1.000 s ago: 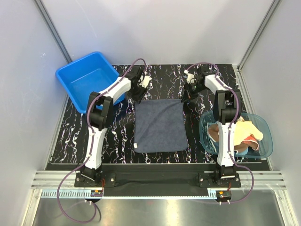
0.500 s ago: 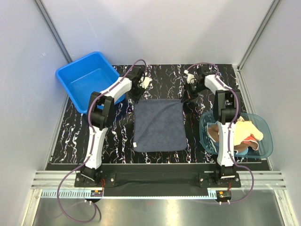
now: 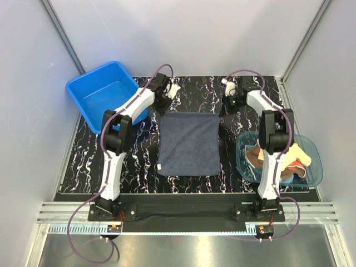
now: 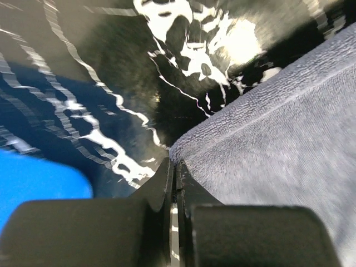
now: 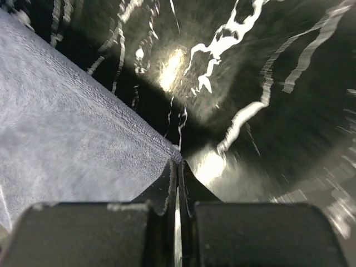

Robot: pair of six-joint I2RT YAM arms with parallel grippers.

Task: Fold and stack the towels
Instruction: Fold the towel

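Observation:
A dark navy-grey towel [image 3: 188, 144] lies spread on the black marbled mat between the two arms. My left gripper [image 3: 163, 107] is at its far left corner and shut on that corner, which sits right at the fingertips in the left wrist view, gripper [image 4: 174, 162], towel [image 4: 278, 128]. At the far right corner my right gripper [image 3: 222, 109] is shut on the cloth in the same way, seen in the right wrist view as gripper [image 5: 178, 162] and towel [image 5: 67, 128]. More towels, a yellow one [image 3: 293, 151] and a brown one [image 3: 256, 155], lie crumpled in the teal bowl [image 3: 317, 167].
A blue plastic tub [image 3: 100, 94] stands at the far left, half off the mat, close to the left arm's forearm. The translucent teal bowl sits at the right beside the right arm. White walls close in the back and both sides.
Both grippers have closed on the navy towel's far corners and moved a little farther away. The towel's far edge has been drawn back with them.

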